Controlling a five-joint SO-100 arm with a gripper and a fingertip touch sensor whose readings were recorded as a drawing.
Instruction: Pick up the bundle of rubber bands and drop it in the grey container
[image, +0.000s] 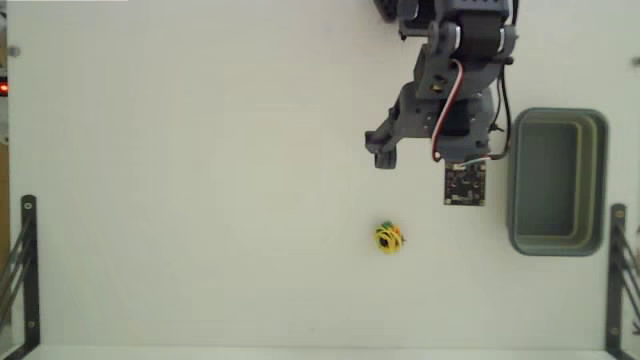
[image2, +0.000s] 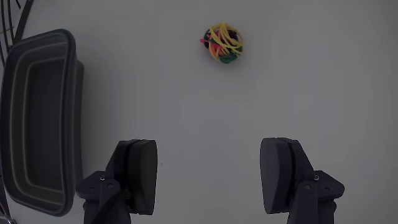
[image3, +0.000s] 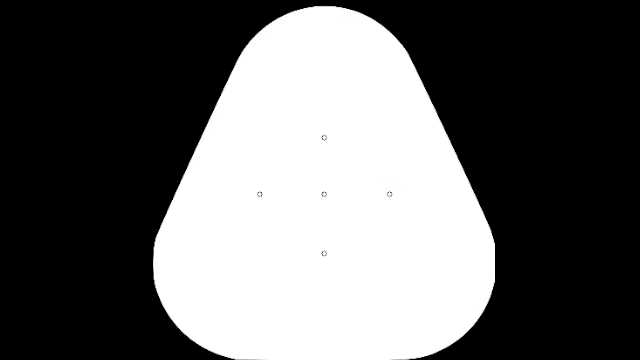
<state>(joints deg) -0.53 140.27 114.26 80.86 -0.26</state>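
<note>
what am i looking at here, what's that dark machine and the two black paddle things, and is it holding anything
It is a small robot arm on a white table. One picture comes from a fixed camera looking down on the table. The other comes from a camera riding on the arm's wrist, so the two black paddles are the fingers of its gripper, spread open with nothing between them. Ahead of them lies a small bundle of rubber bands, mostly yellow. The grey container sits at the left of the wrist view and looks empty. The dark square under the arm is a small circuit board.
</note>
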